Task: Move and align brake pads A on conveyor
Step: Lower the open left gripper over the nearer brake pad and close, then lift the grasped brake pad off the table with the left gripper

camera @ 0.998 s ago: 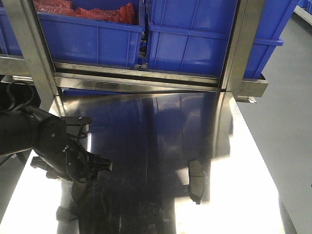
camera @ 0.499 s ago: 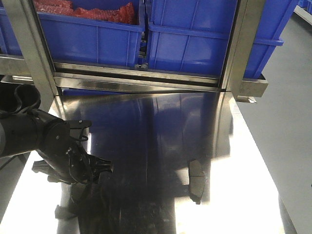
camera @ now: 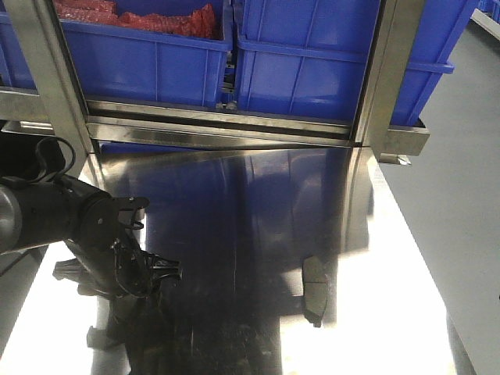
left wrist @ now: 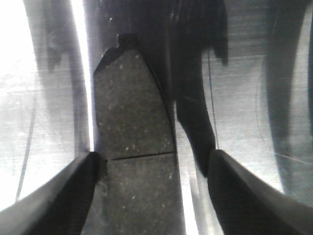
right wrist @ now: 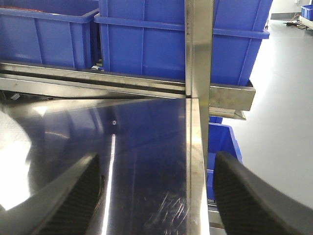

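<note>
Judged step: grasp of brake pad (left wrist: 134, 142), jaws not yet closed. Found flat near left edge of steel table (camera: 250, 203), friction face up, between spread jaws of left gripper (left wrist: 154, 157); close against left finger, clear of right. Long axis along gripper reach, centre groove crosswise. Next: centring over pad, then closing across short width. Second brake pad (camera: 315, 291) near right edge, long axis roughly front-to-back. Right gripper (right wrist: 157, 161) wide open, empty, over right edge. Conveyor not in view.

Blue bins (camera: 312, 55) shelved behind shiny steel table (camera: 258, 203).
</note>
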